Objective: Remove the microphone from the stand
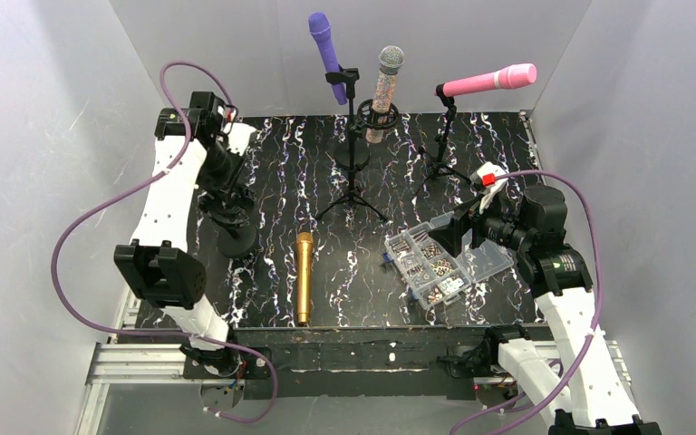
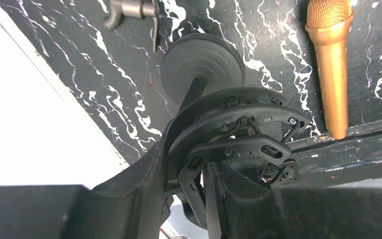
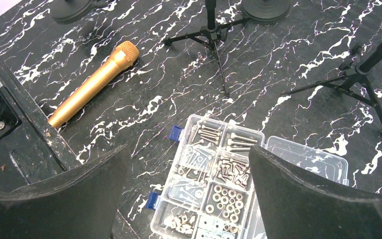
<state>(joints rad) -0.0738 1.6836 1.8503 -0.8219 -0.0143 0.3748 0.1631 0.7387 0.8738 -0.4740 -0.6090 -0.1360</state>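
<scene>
The left end effector (image 2: 191,167) is down low on the left side of the black marbled surface (image 1: 362,281), and its two fingers have drawn in close on the shock mount (image 2: 238,114), the ring-shaped cradle at the top of a short stand (image 1: 237,240) with a round weighted base. From the left wrist view, one finger presses against the edge of the ring and the other sits against the bracket under it, so it looks clamped on that mount. The cradle itself carries no microphone.

The gold microphone (image 1: 304,276) lies flat on the surface just beside that stand's base, off the stand, with its mesh head pointing away from the arms and its tail near the front edge. Neither end effector touches it.

The right end effector (image 3: 188,152) hangs with its fingers spread wide apart and nothing between them, above a clear parts box (image 3: 308,157) full of screws and nuts whose lid is open.

Towards the back wall stand three more microphones, each in its own holder: a purple microphone (image 1: 324,45) leaning upward, a silver microphone (image 1: 386,86) upright in a ring mount, and a pink microphone (image 1: 491,81) lying nearly level on a small tripod.
</scene>
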